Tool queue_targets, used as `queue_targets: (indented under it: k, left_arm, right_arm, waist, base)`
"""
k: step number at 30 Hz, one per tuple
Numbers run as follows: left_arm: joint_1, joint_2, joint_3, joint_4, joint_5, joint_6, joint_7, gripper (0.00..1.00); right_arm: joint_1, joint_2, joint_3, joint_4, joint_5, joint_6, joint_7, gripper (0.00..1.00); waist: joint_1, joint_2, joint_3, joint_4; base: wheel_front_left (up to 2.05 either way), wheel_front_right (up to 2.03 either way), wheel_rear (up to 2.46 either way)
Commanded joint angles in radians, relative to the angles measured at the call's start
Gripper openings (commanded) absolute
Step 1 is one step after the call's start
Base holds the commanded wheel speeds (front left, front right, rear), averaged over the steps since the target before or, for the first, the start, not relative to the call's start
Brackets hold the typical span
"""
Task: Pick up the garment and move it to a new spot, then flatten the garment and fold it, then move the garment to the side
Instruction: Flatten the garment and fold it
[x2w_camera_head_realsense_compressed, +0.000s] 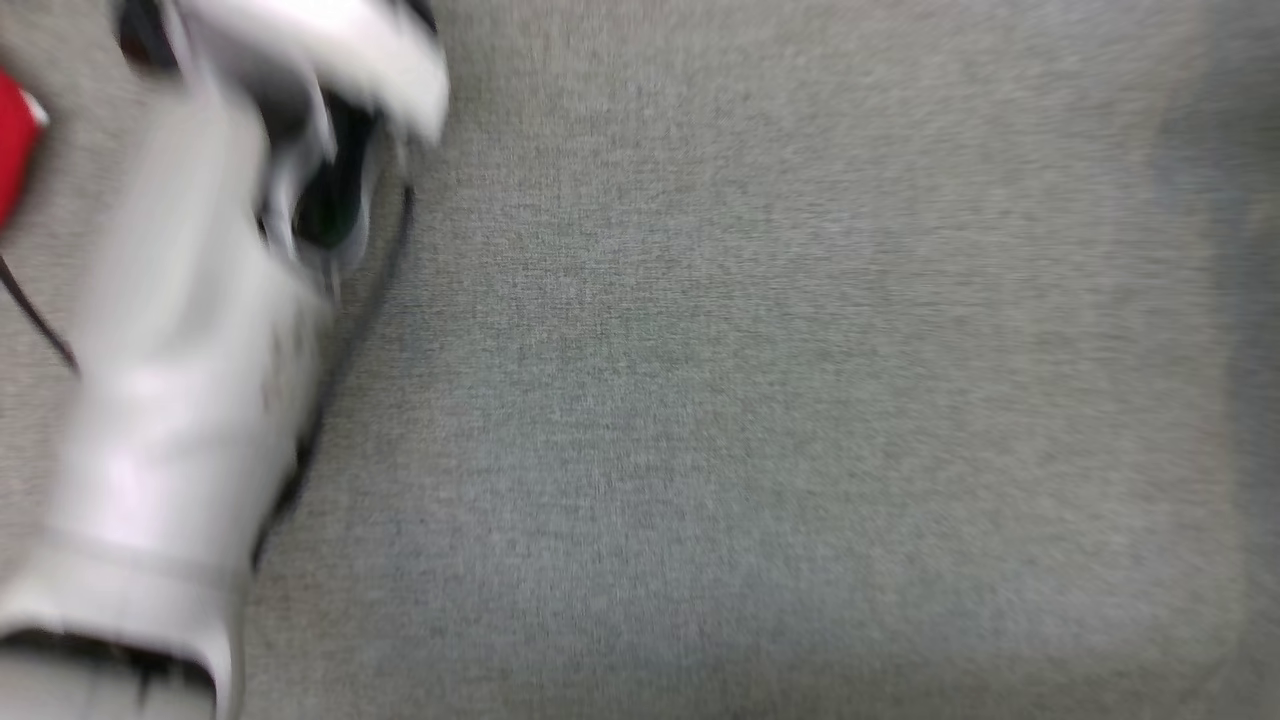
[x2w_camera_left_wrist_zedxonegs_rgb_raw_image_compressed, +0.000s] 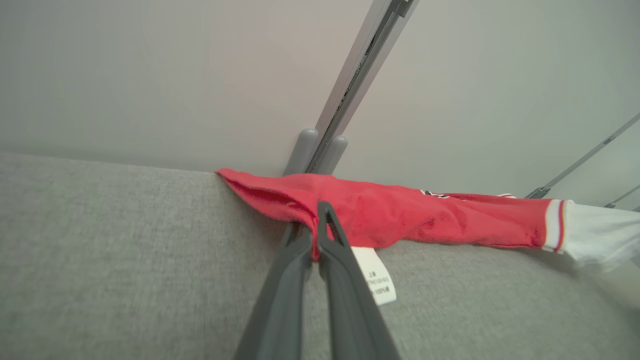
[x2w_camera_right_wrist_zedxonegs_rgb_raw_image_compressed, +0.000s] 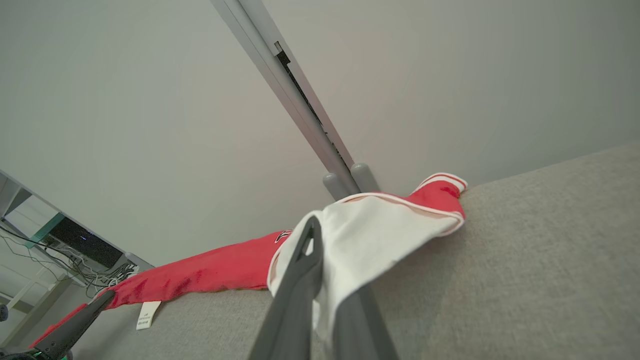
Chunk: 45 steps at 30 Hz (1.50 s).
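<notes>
I have the red and white jersey (x2w_camera_left_wrist_zedxonegs_rgb_raw_image_compressed: 400, 220) pinched at 2 places. It lies stretched in a long band along the far edge of the grey fabric surface (x2w_camera_head_realsense_compressed: 800, 400), where a metal rail (x2w_camera_left_wrist_zedxonegs_rgb_raw_image_compressed: 350, 90) rises from that edge.

The left gripper (x2w_camera_left_wrist_zedxonegs_rgb_raw_image_compressed: 312, 230) is pressed together on a red edge right by the white care label (x2w_camera_left_wrist_zedxonegs_rgb_raw_image_compressed: 375, 275). The right gripper (x2w_camera_right_wrist_zedxonegs_rgb_raw_image_compressed: 325, 240) is clamped on the white section (x2w_camera_right_wrist_zedxonegs_rgb_raw_image_compressed: 380, 230), which drapes over 1 of its fingers. The head view is smeared, showing a pale forearm (x2w_camera_head_realsense_compressed: 190, 350) above the surface.

I judge the cloth light, soft and limp. It sags between my 2 grips and will not hold a shape, so it needs tension to spread flat. A thin knit can slip out of narrow fingers, so I would hold on seams, hems or trim, with both grips well apart across the surface.
</notes>
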Motion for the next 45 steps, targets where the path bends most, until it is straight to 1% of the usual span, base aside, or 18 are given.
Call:
queue_targets:
  k: [1,5,8,11,13,16,19,21,24,25,26,28,31,36,38,43,44,45]
  left_arm:
    - [0.108,0.031,-0.008,-0.036,-0.024,-0.004,-0.013,0.0]
    - [0.456,0.069,-0.052,-0.166,-0.064,0.0,-0.02,0.0]
    - [0.73,0.085,-0.064,-0.274,-0.118,0.028,-0.008,0.0]
    - [0.975,0.094,-0.081,-0.393,-0.176,0.074,0.026,0.0]
    - [1.11,0.092,-0.083,-0.474,-0.216,0.113,0.035,0.0]
    - [1.27,0.096,-0.07,-0.605,-0.253,0.171,0.024,0.0]
    - [1.375,0.096,-0.073,-0.716,-0.274,0.215,0.029,0.0]
    - [1.397,0.102,-0.07,-0.775,-0.283,0.238,0.042,0.0]
    - [1.363,0.122,-0.062,-0.84,-0.28,0.269,0.078,0.0]
    - [1.363,0.122,-0.062,-0.84,-0.28,0.269,0.078,0.0]
    - [1.341,0.124,-0.06,-0.859,-0.282,0.276,0.095,0.0]
    - [1.292,0.098,-0.039,-0.882,-0.33,0.285,0.124,0.0]
    - [1.194,0.097,-0.016,-0.886,-0.35,0.306,0.172,0.0]
    - [1.042,0.093,0.009,-0.834,-0.394,0.334,0.256,0.0]
    - [0.989,0.087,0.018,-0.8,-0.397,0.346,0.274,0.0]
    - [0.885,0.101,0.017,-0.711,-0.369,0.368,0.302,0.0]
    - [0.868,0.111,0.01,-0.691,-0.358,0.37,0.311,0.31]
    - [0.857,0.111,0.005,-0.674,-0.357,0.37,0.319,0.99]
  right_arm:
    - [0.111,-0.016,0.003,-0.039,0.011,0.001,-0.034,0.0]
    - [0.438,-0.016,0.022,-0.116,0.04,0.001,-0.097,0.0]
    - [0.656,-0.013,0.019,-0.158,0.058,0.001,-0.11,0.0]
    - [0.855,0.003,0.02,-0.205,0.074,0.001,-0.111,0.0]
    - [0.984,0.017,0.008,-0.22,0.079,0.0,-0.12,0.0]
    - [1.141,0.05,-0.004,-0.233,0.066,0.0,-0.134,0.0]
    - [1.231,0.074,-0.021,-0.238,0.045,0.0,-0.152,0.0]
    - [1.229,0.084,-0.029,-0.243,0.036,0.0,-0.15,0.0]
    - [1.162,0.066,-0.049,-0.243,0.016,0.0,-0.122,0.0]
    - [1.162,0.066,-0.049,-0.243,0.016,0.0,-0.122,0.0]
    - [1.126,0.06,-0.052,-0.244,0.012,0.0,-0.108,0.0]
    - [1.044,0.04,-0.06,-0.235,-0.004,0.0,-0.073,0.0]
    - [0.906,0.005,-0.044,-0.215,-0.039,0.0,0.001,0.0]
    - [0.695,-0.048,0.007,-0.158,-0.083,0.0,0.125,0.0]
    - [0.619,-0.052,0.029,-0.116,-0.094,0.0,0.157,0.0]
    - [0.462,-0.06,0.097,-0.013,-0.127,0.0,0.184,0.0]
    - [0.439,-0.056,0.108,0.011,-0.133,0.0,0.188,0.44]
    - [0.42,-0.054,0.125,0.033,-0.141,0.0,0.194,1.0]
  waist:
    - [-0.0001,0.0,-0.167,-0.038]
    - [-0.0001,0.0,-0.35,-0.053]
    - [-0.0001,0.0,-0.476,-0.064]
    - [-0.0001,0.0,-0.566,-0.076]
    - [-0.0001,0.0,-0.607,-0.079]
    - [-0.0001,0.0,-0.623,-0.081]
    - [-0.0001,0.0,-0.606,-0.069]
    - [-0.0001,0.0,-0.589,-0.069]
    - [-0.0001,0.0,-0.554,-0.069]
    - [-0.0001,0.0,-0.554,-0.069]
    - [-0.0001,0.0,-0.539,-0.068]
    - [-0.0001,0.0,-0.506,-0.065]
    - [-0.0001,0.0,-0.465,-0.055]
    - [-0.0001,0.0,-0.417,-0.036]
    - [-0.0001,0.0,-0.4,-0.03]
    - [-0.0001,0.0,-0.37,-0.027]
    - [-0.0001,0.0,-0.366,-0.027]
    - [-0.0001,0.0,-0.363,-0.027]
  base:
    - [0.0,0.0,0.0]
    - [0.0,0.0,0.0]
    - [0.0,0.0,0.0]
    - [0.0,0.0,0.0]
    - [0.0,0.0,0.0]
    - [0.0,0.0,0.0]
    - [0.0,0.0,0.0]
    - [0.0,0.0,0.0]
    - [0.0,0.0,0.0]
    - [0.0,0.0,0.0]
    - [0.0,0.0,0.0]
    - [0.0,0.0,0.0]
    - [0.0,0.0,0.0]
    - [0.0,0.0,0.0]
    - [0.0,0.0,0.0]
    - [0.0,0.0,0.0]
    - [0.0,0.0,0.0]
    - [0.0,0.0,0.0]
